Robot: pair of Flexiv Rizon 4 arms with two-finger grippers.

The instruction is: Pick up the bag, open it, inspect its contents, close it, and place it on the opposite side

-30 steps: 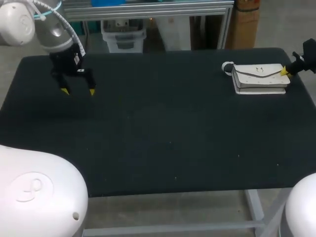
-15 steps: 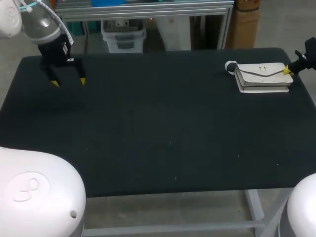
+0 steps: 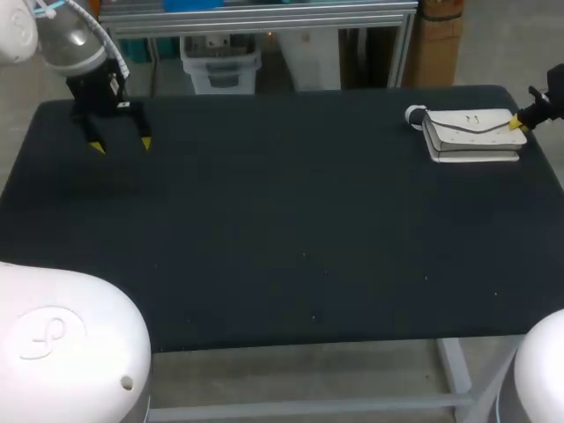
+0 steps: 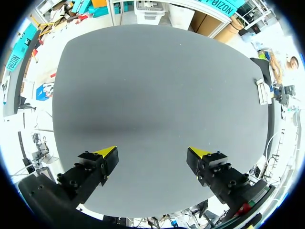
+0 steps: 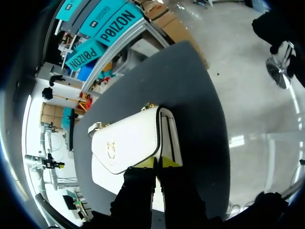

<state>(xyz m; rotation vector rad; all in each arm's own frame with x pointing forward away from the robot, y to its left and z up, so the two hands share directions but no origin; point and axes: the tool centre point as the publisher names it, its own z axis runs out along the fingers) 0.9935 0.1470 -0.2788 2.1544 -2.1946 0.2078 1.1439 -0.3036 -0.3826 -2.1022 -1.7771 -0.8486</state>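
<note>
- Head view: the white bag (image 3: 467, 132) lies at the far right of the black table (image 3: 282, 229), close to the right edge and well apart from the left arm.
- The right gripper (image 3: 518, 126) is at the bag's right end. In the right wrist view its fingers (image 5: 157, 162) are pinched almost together on the near end of the bag (image 5: 128, 143), and I judge that they grip a thin edge there.
- The left gripper (image 3: 119, 144) hangs over the far left corner of the table. In the left wrist view its fingers (image 4: 152, 152) stand wide apart with nothing between them, and the bag (image 4: 262, 90) shows small at the table's far side.
- Risk: the grip is narrow and sits at one end of the bag, so if the bag is raised it may swing, twist or slip from the tips.
- Risk: the bag is close to the table edge, so a slip here could send it to the floor.
- Risk: the left arm is far off, and opening the flap will probably need both arms. A one-handed try could pull the bag along the table instead of opening it.
- Container: the flap lies shut over the bag's front with a small gold clasp (image 5: 112, 144) on it. What is inside cannot be seen, so the inspection is not yet done.
</note>
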